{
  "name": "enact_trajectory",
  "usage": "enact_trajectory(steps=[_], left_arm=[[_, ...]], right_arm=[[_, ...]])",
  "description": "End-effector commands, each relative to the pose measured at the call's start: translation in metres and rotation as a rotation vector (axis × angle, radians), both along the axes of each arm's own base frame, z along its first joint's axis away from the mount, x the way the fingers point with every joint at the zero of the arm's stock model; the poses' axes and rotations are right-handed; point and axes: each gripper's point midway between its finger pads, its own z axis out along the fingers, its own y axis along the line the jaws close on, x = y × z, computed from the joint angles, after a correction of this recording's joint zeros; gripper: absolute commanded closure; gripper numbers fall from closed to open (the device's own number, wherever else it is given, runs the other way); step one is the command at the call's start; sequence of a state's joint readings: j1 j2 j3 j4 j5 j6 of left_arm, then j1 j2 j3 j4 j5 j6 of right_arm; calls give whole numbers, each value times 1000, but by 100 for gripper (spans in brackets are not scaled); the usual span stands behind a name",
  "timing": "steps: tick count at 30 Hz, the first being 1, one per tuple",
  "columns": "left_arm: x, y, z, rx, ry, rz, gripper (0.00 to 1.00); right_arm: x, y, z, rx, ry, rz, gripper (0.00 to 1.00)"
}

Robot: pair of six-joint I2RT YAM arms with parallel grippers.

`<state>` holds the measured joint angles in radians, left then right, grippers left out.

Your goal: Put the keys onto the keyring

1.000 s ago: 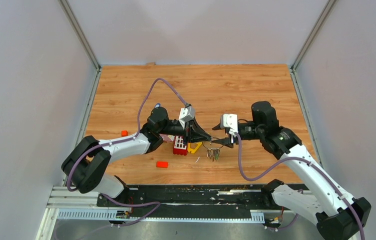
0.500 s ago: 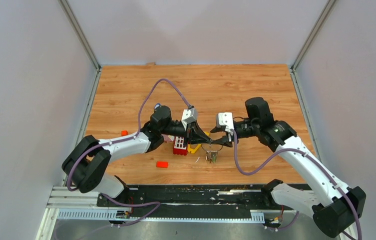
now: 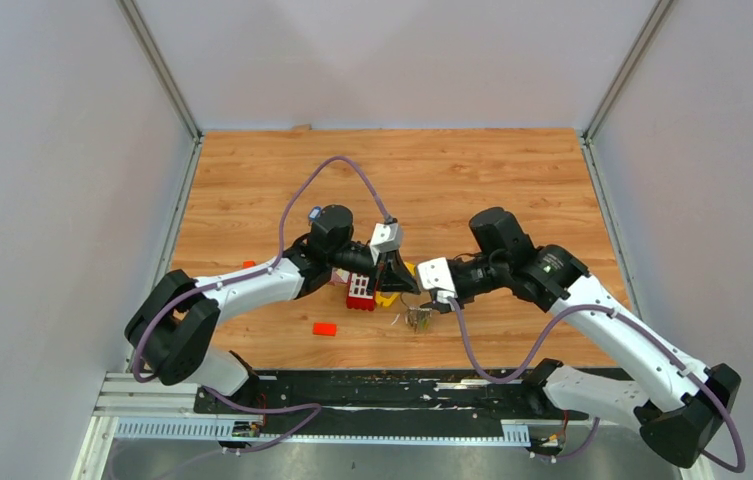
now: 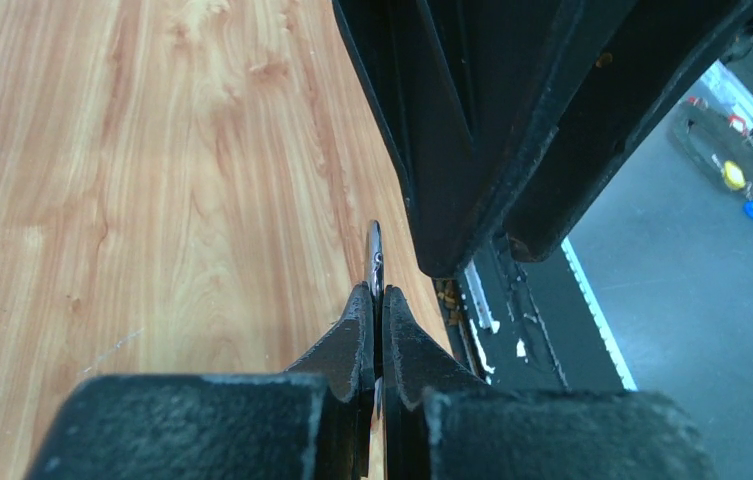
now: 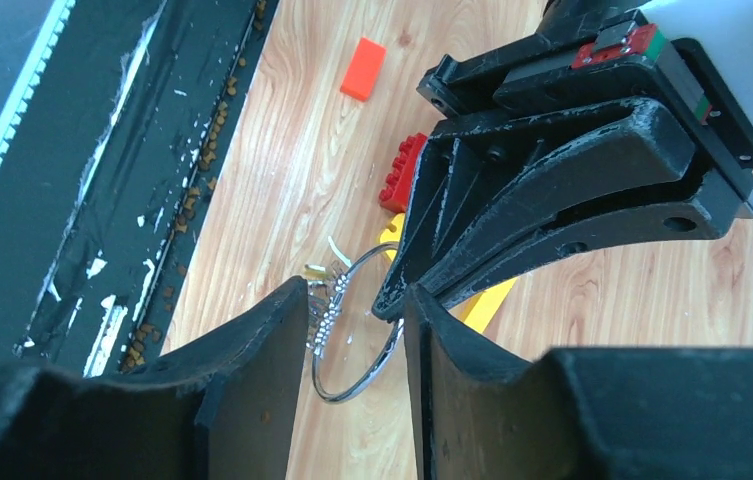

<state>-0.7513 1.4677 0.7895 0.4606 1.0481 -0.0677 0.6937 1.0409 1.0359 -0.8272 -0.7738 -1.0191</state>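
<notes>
Left gripper (image 4: 374, 298) pinches the thin round silver wire keyring (image 5: 357, 392) tight over the wooden table (image 5: 282, 150); right gripper (image 5: 357, 300) stands part open astride it, small silver keys (image 5: 324, 310) bunched at its rim

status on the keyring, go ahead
Left hand shut on keyring. Right hand open, straddling it. Keys clustered by the ring, threaded or not unclear. Red blocks, yellow frame crowd left hand.
</notes>
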Motion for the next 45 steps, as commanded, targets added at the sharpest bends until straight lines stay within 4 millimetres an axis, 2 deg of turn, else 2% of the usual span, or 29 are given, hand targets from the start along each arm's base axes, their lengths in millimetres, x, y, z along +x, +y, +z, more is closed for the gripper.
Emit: enact_trajectory(steps=[1,9,15,21,27,30,39,45], left_arm=[[-3,-1,14,-23,-102,-60,100],[-4,5,16,-30,-163,-48,100],[-5,5,34,-92,-173,-25,100],[-4,12,68,-175,-161,2,100],[5,21,107,-271,-130,72,100],[10,24,117,-292,-114,118,100],[14,27,122,-325,-109,159,100],[14,28,122,-330,-103,162,100]], right_arm=[[12,-4,7,-20,-126,-41,60],[17,-15,13,41,-81,-167,62],[23,-29,20,115,3,-245,62],[33,-40,14,156,116,-293,60],[33,-34,7,167,192,-264,54],[31,-30,8,175,224,-244,51],[30,-25,8,189,258,-214,51],[35,-23,5,193,268,-225,58]])
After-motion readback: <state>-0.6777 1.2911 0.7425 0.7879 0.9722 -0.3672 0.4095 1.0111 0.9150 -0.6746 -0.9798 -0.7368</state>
